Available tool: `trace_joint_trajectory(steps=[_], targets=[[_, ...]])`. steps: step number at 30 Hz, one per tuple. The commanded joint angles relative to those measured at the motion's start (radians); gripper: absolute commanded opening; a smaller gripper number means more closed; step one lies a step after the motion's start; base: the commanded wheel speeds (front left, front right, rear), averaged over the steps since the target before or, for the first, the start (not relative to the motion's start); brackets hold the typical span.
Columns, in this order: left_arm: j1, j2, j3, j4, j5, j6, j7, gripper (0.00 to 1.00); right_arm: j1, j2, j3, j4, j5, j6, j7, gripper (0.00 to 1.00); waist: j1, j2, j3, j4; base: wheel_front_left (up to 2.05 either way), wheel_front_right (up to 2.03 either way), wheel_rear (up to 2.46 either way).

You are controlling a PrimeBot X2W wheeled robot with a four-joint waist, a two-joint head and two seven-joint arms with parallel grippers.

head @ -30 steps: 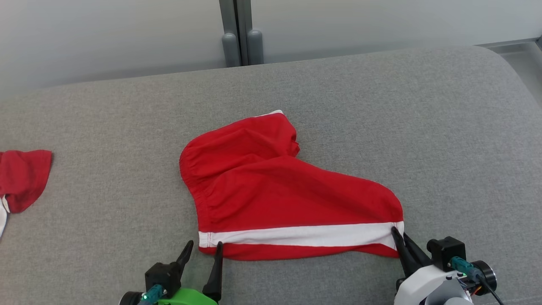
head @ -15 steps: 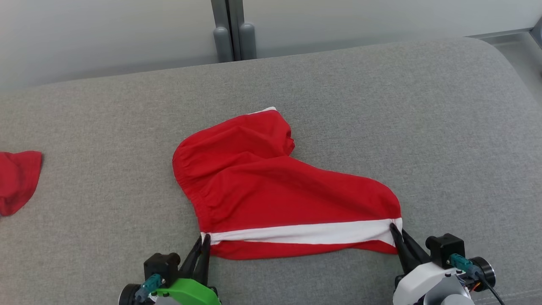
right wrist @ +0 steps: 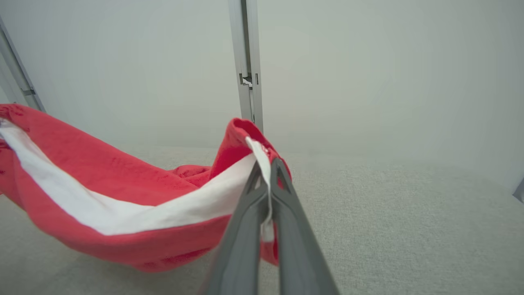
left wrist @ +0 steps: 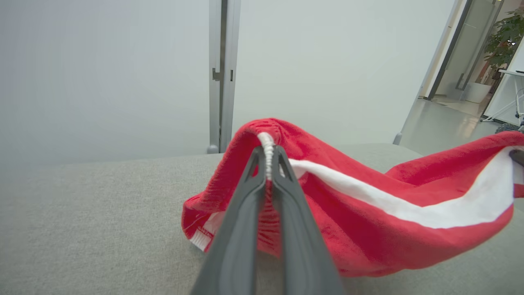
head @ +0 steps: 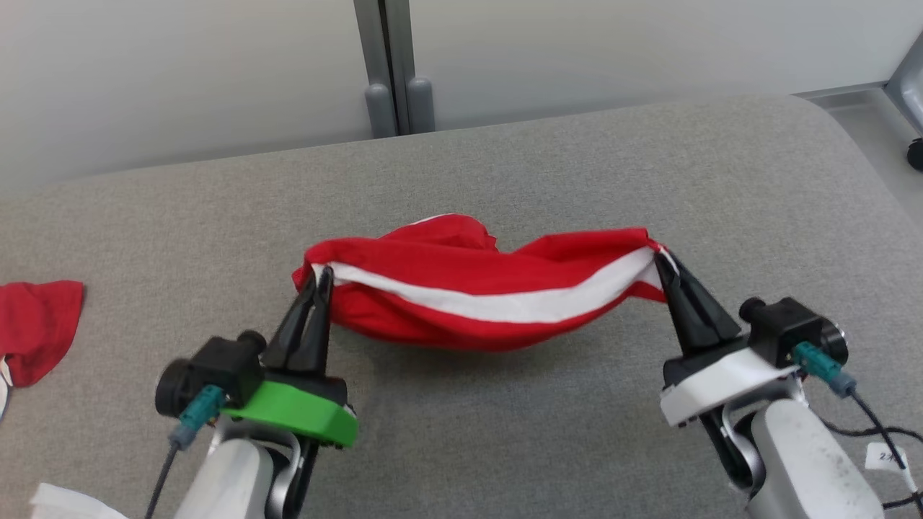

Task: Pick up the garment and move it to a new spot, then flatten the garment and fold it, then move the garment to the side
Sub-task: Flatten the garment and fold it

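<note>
Head view: left gripper (head: pixel 321 277) and right gripper (head: pixel 660 259) each pinched the thick red cloth (head: pixel 490 306) aloft (sagging); another red cloth lay crumpled far left, flattening and folding seemingly undone.

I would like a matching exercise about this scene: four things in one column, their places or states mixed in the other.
1 left claw
2 right claw
3 striped red cloth
4 other red cloth

a lies at the left, untouched
b shut on the stripe's right end
c sags between both claws
d shut on the stripe's left end

Pairs: 1-d, 2-b, 3-c, 4-a
</note>
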Motion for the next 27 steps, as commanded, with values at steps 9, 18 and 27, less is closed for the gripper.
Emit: trace_joint_trajectory(steps=[9, 18, 27], targets=[[-0.263, 0.164, -0.043, -0.147, -0.055, -0.002, 0.038, 0.0, -0.223, -0.167, 0.034, -0.171, 0.173, -0.002, 0.017, 0.0, 0.0, 0.0, -0.037, -0.042, 0.0, 0.0, 0.0], [-0.511, 0.204, -0.057, -0.179, -0.128, -0.002, 0.199, 0.0, -0.434, -0.295, 0.023, -0.253, 0.252, -0.002, 0.17, 0.0, 0.0, 0.0, 0.088, -0.056, 0.0, 0.0, 0.0], [-0.802, 0.147, -0.047, 0.022, -0.09, 0.018, 0.131, 0.0, -0.737, -0.255, 0.058, -0.053, 0.249, -0.002, 0.158, 0.0, 0.0, 0.0, 0.324, -0.073, 0.0, 0.0, 0.0]])
